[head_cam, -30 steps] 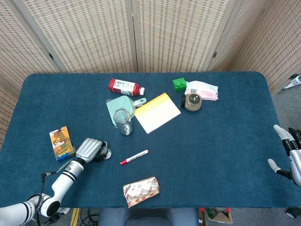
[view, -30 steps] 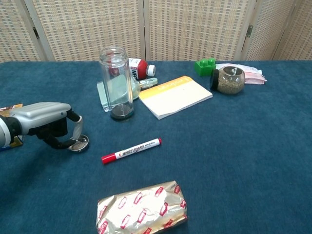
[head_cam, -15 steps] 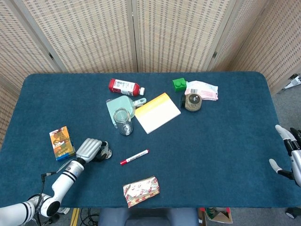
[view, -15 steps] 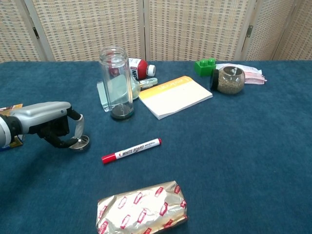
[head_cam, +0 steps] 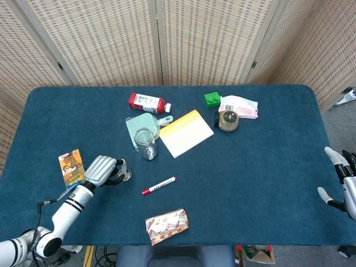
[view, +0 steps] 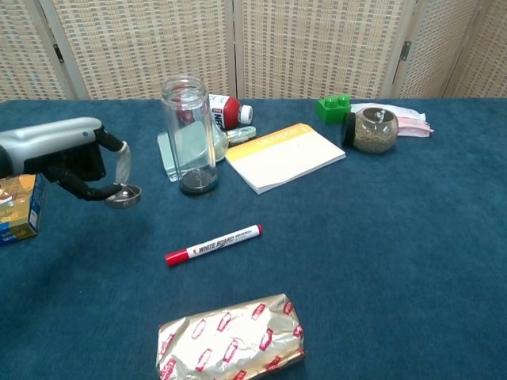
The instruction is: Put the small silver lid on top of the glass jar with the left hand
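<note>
My left hand [view: 67, 154] [head_cam: 103, 169] pinches the small silver lid [view: 123, 195] [head_cam: 125, 174] between thumb and a finger and holds it in the air, above the blue cloth. The empty glass jar [view: 188, 133] [head_cam: 145, 143] stands upright and open-mouthed to the right of and beyond the lid, with a gap between them. My right hand [head_cam: 342, 181] hangs at the table's right edge in the head view, fingers apart, holding nothing.
A red whiteboard marker [view: 213, 244] lies to the right of the lid. A foil packet [view: 230, 338] sits near the front edge. A small carton [view: 17, 207] is under my left arm. A yellow notepad [view: 285, 156], red bottle [view: 226, 110], pale green dustpan [head_cam: 139, 126], green block [view: 334, 105] and black-lidded jar [view: 372, 130] lie behind.
My left hand has lifted the silver lid off the cloth and risen with it, moving slightly back. The right hand has stayed put.
</note>
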{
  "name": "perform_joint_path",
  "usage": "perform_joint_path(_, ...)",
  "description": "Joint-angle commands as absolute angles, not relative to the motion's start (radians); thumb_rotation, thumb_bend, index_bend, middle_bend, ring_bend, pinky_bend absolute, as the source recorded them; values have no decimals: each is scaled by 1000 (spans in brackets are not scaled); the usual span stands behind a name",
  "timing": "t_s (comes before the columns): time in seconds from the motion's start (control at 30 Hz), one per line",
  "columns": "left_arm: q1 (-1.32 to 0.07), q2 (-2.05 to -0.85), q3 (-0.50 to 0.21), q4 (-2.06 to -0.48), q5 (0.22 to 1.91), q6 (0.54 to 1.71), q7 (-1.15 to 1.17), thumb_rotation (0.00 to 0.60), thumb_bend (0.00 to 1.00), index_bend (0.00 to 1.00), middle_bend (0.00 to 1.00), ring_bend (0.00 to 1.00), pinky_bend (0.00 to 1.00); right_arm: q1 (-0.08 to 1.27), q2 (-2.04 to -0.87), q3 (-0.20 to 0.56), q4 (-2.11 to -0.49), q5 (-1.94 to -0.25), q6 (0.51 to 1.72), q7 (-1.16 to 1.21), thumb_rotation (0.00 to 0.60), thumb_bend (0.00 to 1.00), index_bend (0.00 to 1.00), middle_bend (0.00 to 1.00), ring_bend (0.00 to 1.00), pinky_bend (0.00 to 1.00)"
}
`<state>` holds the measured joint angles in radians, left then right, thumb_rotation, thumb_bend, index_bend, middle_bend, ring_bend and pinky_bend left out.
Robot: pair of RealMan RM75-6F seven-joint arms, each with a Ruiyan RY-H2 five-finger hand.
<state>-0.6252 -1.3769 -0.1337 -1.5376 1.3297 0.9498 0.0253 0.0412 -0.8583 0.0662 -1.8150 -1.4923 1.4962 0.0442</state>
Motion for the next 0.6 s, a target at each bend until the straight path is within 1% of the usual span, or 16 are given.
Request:
perform_joint_path(0.03, -633, -1303, -167, -1620, 1325, 966, 25, 600, 500, 640, 1000, 1000, 1000, 42, -858, 67, -1816, -1494, 1496, 43, 600, 238, 6, 141, 34, 65)
perform_joint_path(0.17, -648, -1247, -201, -1684, 1307, 969, 32, 600, 498, 633, 1000, 1000, 1000, 44, -858, 67, -1819, -1497, 1495, 40, 600, 238, 6, 141, 35, 65)
perform_joint_path(0.33, -676, -1200, -247, -1724, 1283, 969, 46, 600, 497, 628, 1000, 1000, 1000, 46, -858, 67, -1823, -1501, 1494, 37, 600, 238, 6, 141, 34, 65)
perform_joint_path(0.6, -742, -1186, -310, -1712, 1205, 935, 57, 600, 497, 625, 1000, 1000, 1000, 46, -860, 66, -1822, -1504, 1494, 36, 600, 238, 6, 141, 35, 65)
